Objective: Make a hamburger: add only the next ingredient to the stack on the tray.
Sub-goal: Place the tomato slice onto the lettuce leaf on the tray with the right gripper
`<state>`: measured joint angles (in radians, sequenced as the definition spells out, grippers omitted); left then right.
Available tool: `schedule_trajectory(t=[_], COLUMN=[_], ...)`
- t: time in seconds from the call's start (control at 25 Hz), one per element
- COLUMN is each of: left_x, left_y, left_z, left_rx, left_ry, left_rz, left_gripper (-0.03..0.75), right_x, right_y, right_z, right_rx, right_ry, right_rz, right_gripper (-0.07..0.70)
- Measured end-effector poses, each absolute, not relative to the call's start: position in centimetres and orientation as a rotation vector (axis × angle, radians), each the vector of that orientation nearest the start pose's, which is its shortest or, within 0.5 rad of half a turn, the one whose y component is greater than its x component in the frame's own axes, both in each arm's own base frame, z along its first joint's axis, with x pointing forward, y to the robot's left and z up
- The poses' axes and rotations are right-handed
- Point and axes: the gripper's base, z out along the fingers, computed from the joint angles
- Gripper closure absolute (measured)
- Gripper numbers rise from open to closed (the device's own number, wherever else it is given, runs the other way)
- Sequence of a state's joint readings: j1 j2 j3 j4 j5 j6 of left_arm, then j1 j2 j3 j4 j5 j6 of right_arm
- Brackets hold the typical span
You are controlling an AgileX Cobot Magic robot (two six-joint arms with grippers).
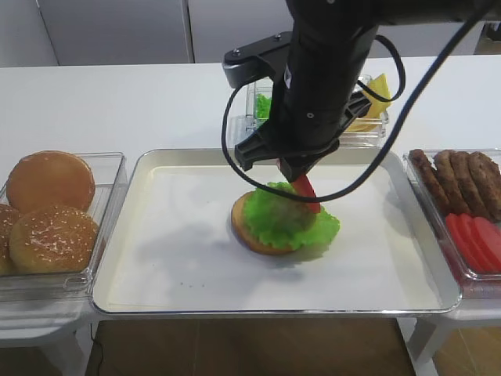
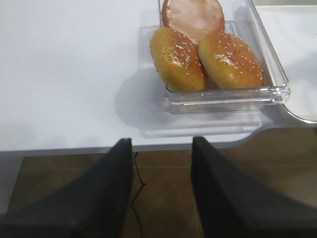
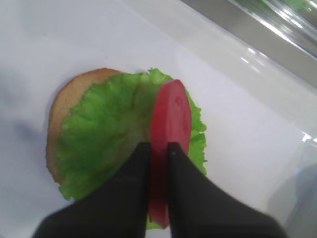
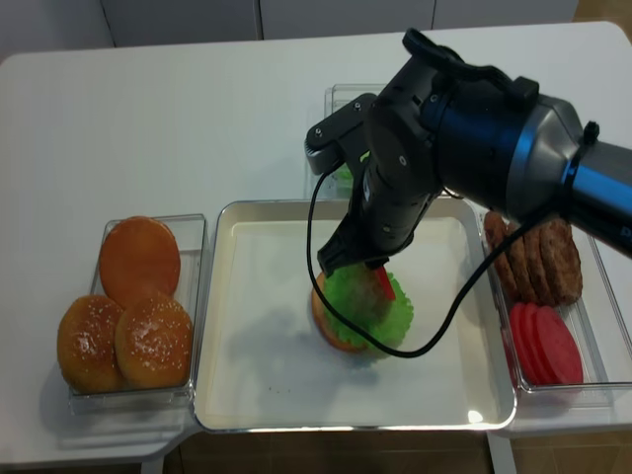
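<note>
My right gripper [image 3: 158, 146] is shut on a flat red tomato slice [image 3: 171, 119], holding it on edge. The slice hangs just above the stack, a tan bun bottom [image 3: 69, 94] under a ruffled green lettuce leaf [image 3: 104, 144]. From above, the right gripper [image 1: 296, 176] and tomato slice [image 1: 305, 190] sit over the lettuce [image 1: 286, 219] in the middle of the metal tray [image 1: 180, 258]. Whether the slice touches the leaf I cannot tell. My left gripper [image 2: 161, 144] is open and empty, past the table's front edge.
A clear bin of sesame bun tops [image 1: 47, 211] stands left of the tray. On the right, a bin holds brown patties [image 1: 462, 180] and more tomato slices [image 1: 477, 239]. Behind the tray is a bin with lettuce and cheese [image 1: 368, 117]. A black cable [image 1: 228, 149] loops beside the arm.
</note>
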<state>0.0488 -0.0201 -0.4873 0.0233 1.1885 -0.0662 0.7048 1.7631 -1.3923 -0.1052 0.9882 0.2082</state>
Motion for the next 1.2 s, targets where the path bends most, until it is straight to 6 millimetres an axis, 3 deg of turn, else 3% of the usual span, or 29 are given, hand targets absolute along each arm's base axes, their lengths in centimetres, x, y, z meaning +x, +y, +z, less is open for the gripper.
schedule_trajectory(t=[0.84, 1.2], left_x=[-1.2, -1.2], left_y=[0.1, 0.1], left_z=[26.4, 26.4], left_rx=[-0.127, -0.127], left_ry=[2.161, 2.161], left_rz=[0.018, 0.018], left_gripper=[0.416, 0.417], right_x=[27.6, 26.4], right_y=[22.5, 23.5], right_z=[26.9, 27.6], right_rx=[-0.75, -0.793], right_ry=[2.748, 2.722], right_rz=[0.065, 0.095], right_gripper=[0.57, 0.57])
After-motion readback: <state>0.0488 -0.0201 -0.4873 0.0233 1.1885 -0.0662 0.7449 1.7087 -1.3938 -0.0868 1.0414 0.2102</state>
